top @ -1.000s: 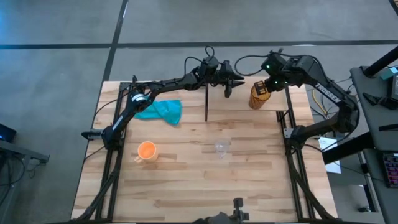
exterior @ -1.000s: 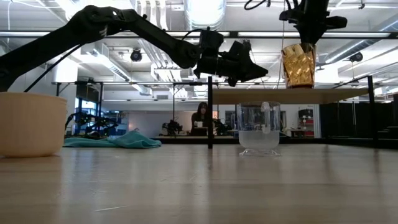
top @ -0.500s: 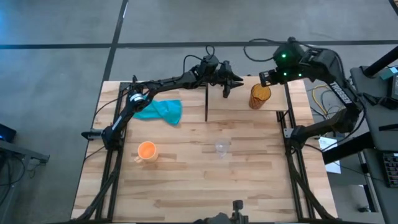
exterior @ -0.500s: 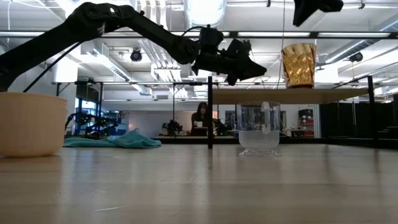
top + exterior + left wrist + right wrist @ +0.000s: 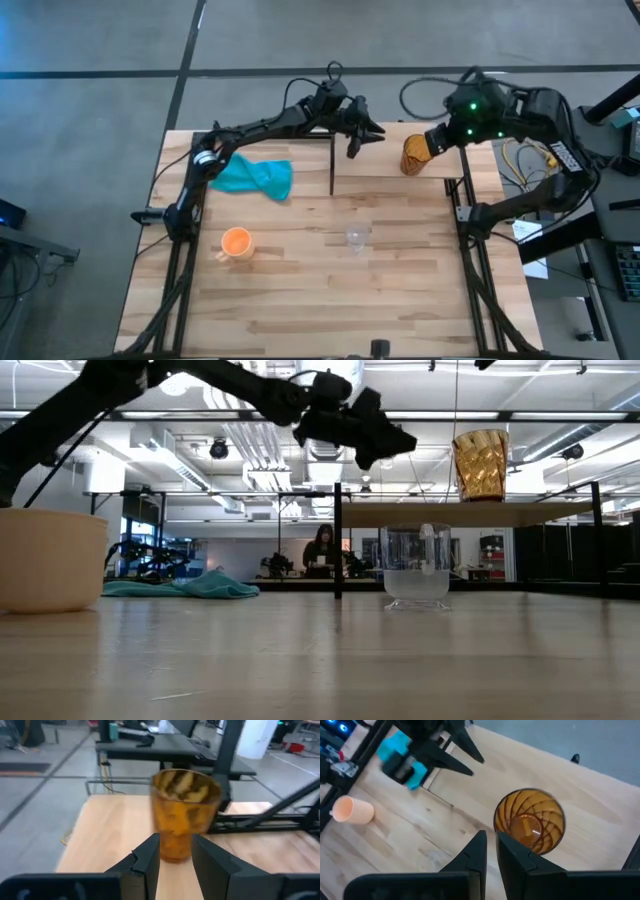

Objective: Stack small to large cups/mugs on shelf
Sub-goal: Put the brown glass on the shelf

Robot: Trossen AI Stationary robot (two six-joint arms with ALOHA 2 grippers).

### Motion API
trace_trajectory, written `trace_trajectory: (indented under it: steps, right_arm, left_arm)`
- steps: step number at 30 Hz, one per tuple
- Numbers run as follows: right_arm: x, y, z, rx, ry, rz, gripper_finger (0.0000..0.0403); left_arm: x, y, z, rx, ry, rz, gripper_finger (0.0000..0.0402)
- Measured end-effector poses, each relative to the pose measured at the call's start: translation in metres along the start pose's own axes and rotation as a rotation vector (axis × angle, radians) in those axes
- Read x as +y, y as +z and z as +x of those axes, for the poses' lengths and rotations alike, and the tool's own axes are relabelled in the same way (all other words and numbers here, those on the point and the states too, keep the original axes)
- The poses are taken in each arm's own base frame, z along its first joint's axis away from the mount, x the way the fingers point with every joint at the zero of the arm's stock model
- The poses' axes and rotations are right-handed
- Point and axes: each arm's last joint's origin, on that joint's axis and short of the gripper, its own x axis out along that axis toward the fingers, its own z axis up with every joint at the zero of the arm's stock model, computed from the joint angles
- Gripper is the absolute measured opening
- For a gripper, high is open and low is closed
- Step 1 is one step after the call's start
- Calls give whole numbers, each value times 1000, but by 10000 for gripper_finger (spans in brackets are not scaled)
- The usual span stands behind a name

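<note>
Amber-brown and ribbed, the wood-grain cup point(image 5: 417, 154) stood upright on the shelf point(image 5: 470, 515), near the shelf's right end at the far side of the tabletop point(image 5: 300, 290). Nothing gripped it.

The right tool point(image 5: 490, 851) hung above the cup and clear of it — its two fingers point(image 5: 475, 855) stood close together, nearly closed, holding nothing. In the right wrist view the cup's open mouth lay just beyond the fingertips.

The left tool point(image 5: 356, 140) was raised over the shelf's left part, pointed toward the brown cup and well apart from it. Its fingers point(image 5: 150, 857) were parted, and in the left wrist view the cup showed in the gap between them, farther off — not touched.

The small clear glass cup point(image 5: 357, 238) stood upright on the tabletop near its middle, in front of the shelf. The orange mug point(image 5: 236, 243) stood to its left on the tabletop, well apart from it. The teal cloth point(image 5: 258, 177) lay crumpled at the far left of the tabletop, beside the shelf's left post point(image 5: 331, 168).

A person point(image 5: 322, 550) sat in the room beyond the tabletop.
</note>
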Motion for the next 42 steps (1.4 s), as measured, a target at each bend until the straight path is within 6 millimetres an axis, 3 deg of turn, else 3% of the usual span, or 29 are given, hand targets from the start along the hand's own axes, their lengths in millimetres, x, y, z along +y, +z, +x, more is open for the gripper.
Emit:
trace_trajectory:
  steps: [10, 21, 31, 37, 42]
  right_arm:
    - [17, -19, 10, 47, -6, 38, 36]
    - [37, -40, 28, 90, -12, 75, 36]
    - [70, -40, 37, -151, 140, -17, 36]
    - [73, -35, 34, -300, 77, -6, 36]
    - [75, -34, 36, -330, 63, 12, 36]
  left_arm:
    - [-36, 8, 1, 55, -94, -1, 95]
    - [-59, -21, 22, 114, -105, 21, 95]
    - [-68, -21, 33, 17, -111, 65, 95]
    - [-79, -20, 38, 7, -128, 134, 95]
    - [-79, -16, 40, -14, -31, 153, 95]
